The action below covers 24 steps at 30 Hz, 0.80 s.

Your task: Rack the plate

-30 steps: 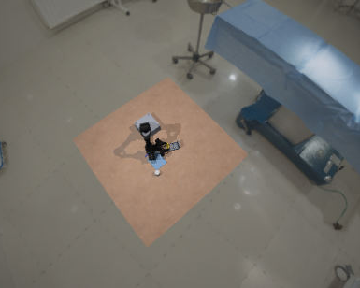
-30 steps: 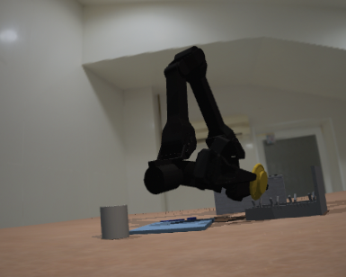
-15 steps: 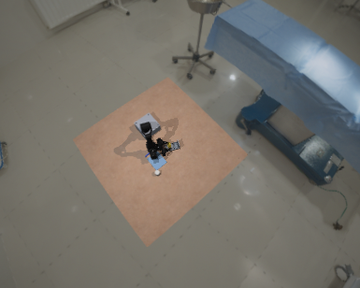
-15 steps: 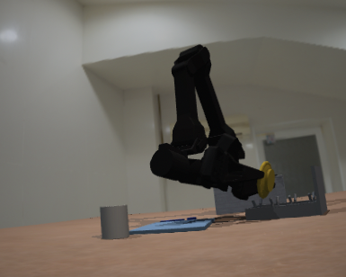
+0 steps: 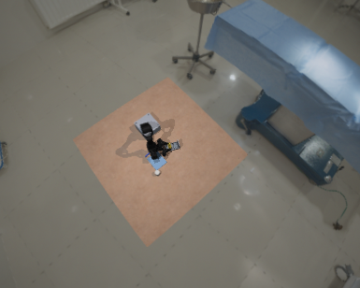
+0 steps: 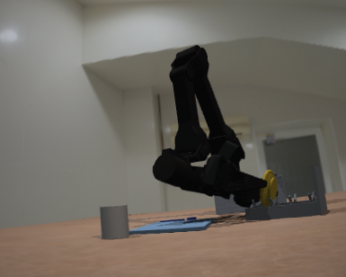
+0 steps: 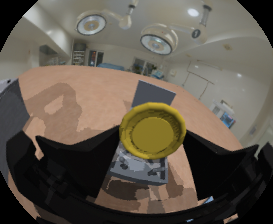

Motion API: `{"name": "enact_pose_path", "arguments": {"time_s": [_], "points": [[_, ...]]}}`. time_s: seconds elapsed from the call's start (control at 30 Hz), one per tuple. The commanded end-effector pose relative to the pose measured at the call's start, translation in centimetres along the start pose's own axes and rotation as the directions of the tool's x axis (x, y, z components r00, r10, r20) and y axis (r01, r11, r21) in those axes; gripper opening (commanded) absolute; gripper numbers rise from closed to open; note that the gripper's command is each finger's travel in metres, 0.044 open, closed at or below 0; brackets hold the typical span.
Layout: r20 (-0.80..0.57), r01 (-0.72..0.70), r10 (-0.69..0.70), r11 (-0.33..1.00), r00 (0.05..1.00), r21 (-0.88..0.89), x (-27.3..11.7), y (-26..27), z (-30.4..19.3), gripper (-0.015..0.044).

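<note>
The yellow plate point(image 5: 169, 146) point(image 6: 270, 189) point(image 7: 153, 134) is held upright, face toward the wrist camera. My gripper point(image 6: 263, 185) point(image 7: 152, 131) is shut on it, one finger at each side of the rim. The grey dish rack point(image 5: 176, 146) point(image 6: 285, 211) point(image 7: 132, 175) stands under and beyond the plate, with short rails and a tall panel at its far end. In the exterior view the plate's lower edge is close to the rail tops near the rack's arm-side end. Whether it sits in a slot is hidden.
A blue mat point(image 5: 157, 163) point(image 6: 168, 226) with dark blue items on it lies beside the arm. A grey cylinder point(image 5: 157, 173) point(image 6: 114, 222) stands at its outer edge. A grey block point(image 5: 148, 121) point(image 7: 7, 120) is by the arm's base.
</note>
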<state>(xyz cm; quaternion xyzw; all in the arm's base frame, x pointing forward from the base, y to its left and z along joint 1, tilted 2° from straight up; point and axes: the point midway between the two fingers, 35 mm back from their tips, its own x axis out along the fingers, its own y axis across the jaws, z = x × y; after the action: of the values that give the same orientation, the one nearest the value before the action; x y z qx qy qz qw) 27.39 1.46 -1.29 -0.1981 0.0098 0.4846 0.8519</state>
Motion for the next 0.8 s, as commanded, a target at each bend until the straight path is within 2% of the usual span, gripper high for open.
{"name": "enact_pose_path", "arguments": {"time_s": [0.0, 0.17, 0.67, 0.77], "points": [[0.0, 0.0, 0.0, 1.0, 1.0, 0.0, -0.03, -0.04, 0.05, 0.0], [0.0, 0.0, 0.0, 1.0, 1.0, 0.0, -0.03, -0.04, 0.05, 0.0], [0.0, 0.0, 0.0, 1.0, 1.0, 0.0, -0.01, -0.01, 0.03, 0.0394], [0.0, 0.0, 0.0, 1.0, 1.0, 0.0, -0.01, -0.01, 0.03, 0.04]]}}
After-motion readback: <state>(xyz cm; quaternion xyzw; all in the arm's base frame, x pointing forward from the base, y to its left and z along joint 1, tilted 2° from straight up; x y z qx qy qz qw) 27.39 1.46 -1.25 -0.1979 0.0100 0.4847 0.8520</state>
